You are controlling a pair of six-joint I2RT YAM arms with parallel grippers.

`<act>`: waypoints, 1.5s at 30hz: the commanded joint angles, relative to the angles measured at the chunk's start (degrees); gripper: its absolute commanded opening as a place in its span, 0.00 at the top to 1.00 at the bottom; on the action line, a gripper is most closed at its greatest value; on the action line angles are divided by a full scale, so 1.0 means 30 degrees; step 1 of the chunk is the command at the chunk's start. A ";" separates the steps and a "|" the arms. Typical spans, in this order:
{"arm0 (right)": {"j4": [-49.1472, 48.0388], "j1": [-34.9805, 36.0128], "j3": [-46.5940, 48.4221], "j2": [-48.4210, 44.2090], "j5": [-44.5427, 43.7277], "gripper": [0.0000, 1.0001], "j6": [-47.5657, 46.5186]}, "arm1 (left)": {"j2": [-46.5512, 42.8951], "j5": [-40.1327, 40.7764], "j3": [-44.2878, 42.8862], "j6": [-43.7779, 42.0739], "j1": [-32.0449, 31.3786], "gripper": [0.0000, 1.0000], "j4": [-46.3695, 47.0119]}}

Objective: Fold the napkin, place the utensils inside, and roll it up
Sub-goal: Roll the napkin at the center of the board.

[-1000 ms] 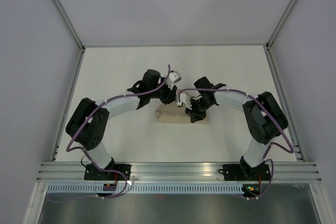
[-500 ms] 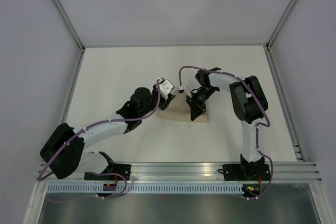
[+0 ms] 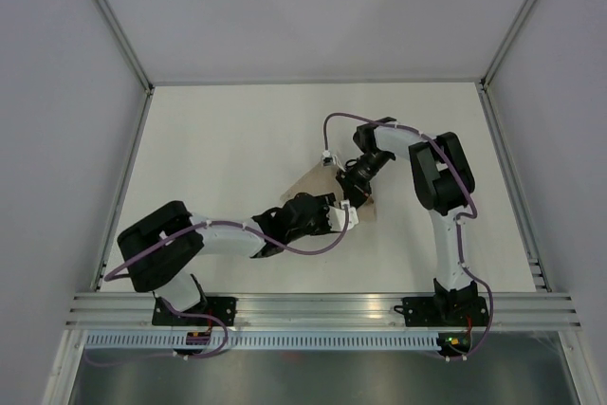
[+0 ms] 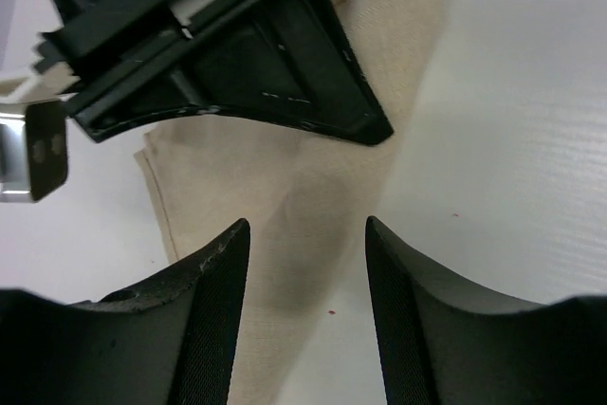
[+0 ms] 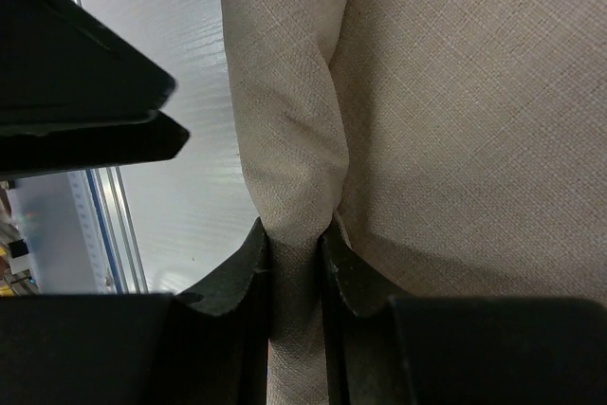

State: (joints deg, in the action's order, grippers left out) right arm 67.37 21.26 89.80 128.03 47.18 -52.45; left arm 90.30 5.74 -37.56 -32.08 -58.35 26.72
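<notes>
Since a second ago the napkin (image 3: 313, 183) has slanted and bunched, just right of centre on the table (image 3: 209, 139). My right gripper (image 5: 296, 244) pinches its raised fold at three o'clock; my left gripper (image 4: 308, 234), swung round to six o'clock, hovers spread, empty.

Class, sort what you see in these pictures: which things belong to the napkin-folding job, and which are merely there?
Belongs to the job:
- napkin
- right hand, pinching a fold of it
- left hand, open over it

Merely there:
- table
- metal rail along the near edge
</notes>
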 commanded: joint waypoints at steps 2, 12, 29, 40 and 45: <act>-0.0954 -0.0347 0.0008 0.1767 -0.3626 0.99 -0.0800 | 0.1157 0.0490 -0.0867 -0.3075 -0.0356 0.42 0.1493; -0.0603 -0.0582 0.0301 0.2178 -0.3744 0.99 -0.1092 | 0.3472 -0.0738 -0.2272 -0.4455 -0.0268 0.36 0.0765; -0.0427 -0.0786 0.0302 0.2003 -0.3481 0.96 -0.1356 | 0.5113 -0.2820 -0.4675 -0.2318 0.1167 0.56 -0.4041; -0.0133 -0.1224 -0.0021 -0.1979 -0.1811 0.45 -0.0801 | 0.5202 -0.5338 -0.5759 -0.0532 0.1781 0.90 -0.6005; -0.1449 -0.2775 -0.0635 -0.4411 -0.1284 0.41 0.0750 | 0.5202 -0.7036 -0.6550 0.0436 0.2338 0.93 -0.6942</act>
State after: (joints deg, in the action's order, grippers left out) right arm 66.89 16.64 88.62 121.05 43.35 -52.21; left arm 105.08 -9.89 -54.94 -36.07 -52.36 9.52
